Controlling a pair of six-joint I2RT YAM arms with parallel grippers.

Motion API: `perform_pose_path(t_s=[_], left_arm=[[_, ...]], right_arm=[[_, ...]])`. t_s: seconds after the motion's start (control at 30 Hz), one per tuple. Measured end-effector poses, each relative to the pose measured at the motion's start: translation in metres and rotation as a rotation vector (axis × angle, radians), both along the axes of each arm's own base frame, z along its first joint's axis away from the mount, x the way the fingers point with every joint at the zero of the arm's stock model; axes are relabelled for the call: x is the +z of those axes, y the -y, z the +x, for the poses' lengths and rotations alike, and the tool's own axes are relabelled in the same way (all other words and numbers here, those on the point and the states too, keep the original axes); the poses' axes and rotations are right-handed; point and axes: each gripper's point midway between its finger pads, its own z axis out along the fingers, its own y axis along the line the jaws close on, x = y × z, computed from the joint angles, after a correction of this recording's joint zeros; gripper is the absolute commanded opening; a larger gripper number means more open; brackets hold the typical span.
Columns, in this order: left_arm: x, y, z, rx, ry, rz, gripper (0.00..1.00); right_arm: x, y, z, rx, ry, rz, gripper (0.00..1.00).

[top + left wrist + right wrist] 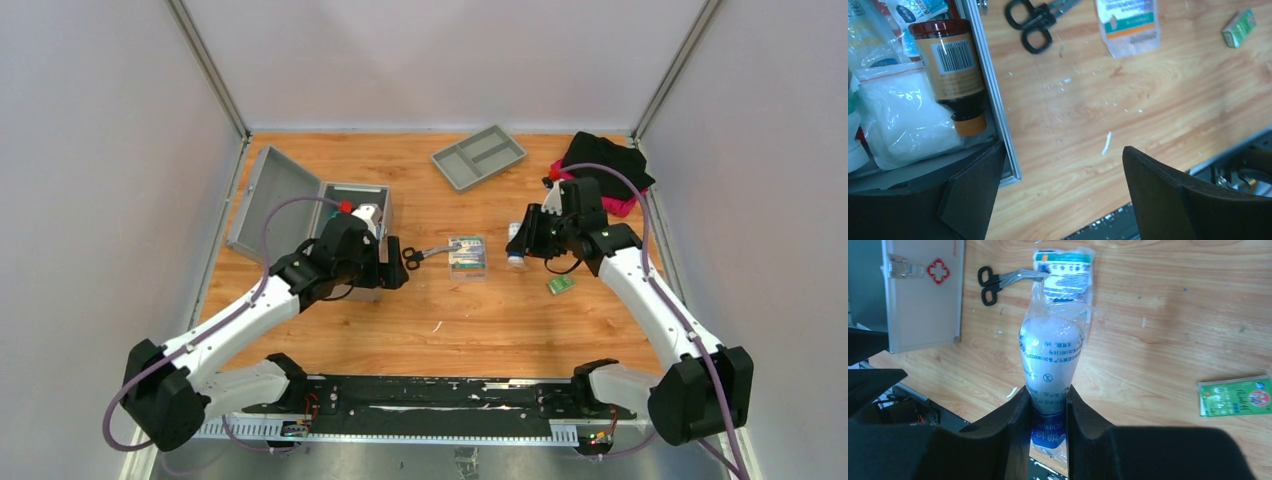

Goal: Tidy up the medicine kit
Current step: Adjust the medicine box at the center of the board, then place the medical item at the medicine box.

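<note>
We see the medicine kit [355, 192], a rectangular silver-grey metal case with riveted edges, standing open at the left of the wooden surface [440, 330]. Its hinged lid is tipped back to the left, and the right wrist view shows a red cross and a latch on its front wall. Inside it, in the left wrist view, a brown bottle [950, 70] with a barcode label and an orange cap lies on its side against the case's wall. A clear bag of white gauze [903, 120] is pressed up beside it, and above them are more printed packets that we cannot read. The left gripper [395, 272] hovers at the kit's near right corner, its fingers [1158, 200] spread wide over bare wood. The right gripper [1048, 415] has its fingers narrowed onto the lower end of a clear plastic bag of white wadding [1050, 355] with blue print. Between the two arms lie black-handled scissors [420, 255], with a flat packet printed in green and orange [467, 255] just beside their tip. A small green box [560, 285] lies near the right arm. At the far edge sits a flat grey plastic tray with compartments [480, 157], and to its right a bundle of black and red fabric [605, 165].
</note>
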Motion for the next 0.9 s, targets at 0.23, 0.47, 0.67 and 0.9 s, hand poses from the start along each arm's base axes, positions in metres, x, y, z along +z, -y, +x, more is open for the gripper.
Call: perform_pose_path(t_s=[0.23, 0.47, 0.67, 0.9], left_arm=[[0.044, -0.017, -0.011, 0.066, 0.108, -0.005, 0.96], [0.151, -0.058, 0.006, 0.194, 0.408, 0.028, 1.0], [0.137, -0.091, 0.0, 0.253, 0.42, 0.17, 1.0], [0.097, -0.11, -0.009, 0.266, 0.35, 0.289, 1.0]], right_arm=[[0.026, -0.051, -0.007, 0.105, 0.026, 0.016, 0.07], [0.062, -0.154, 0.018, 0.266, 0.07, 0.061, 0.1], [0.067, -0.252, 0.049, 0.4, 0.105, 0.099, 0.13], [0.033, -0.315, 0.083, 0.483, 0.087, 0.109, 0.33]])
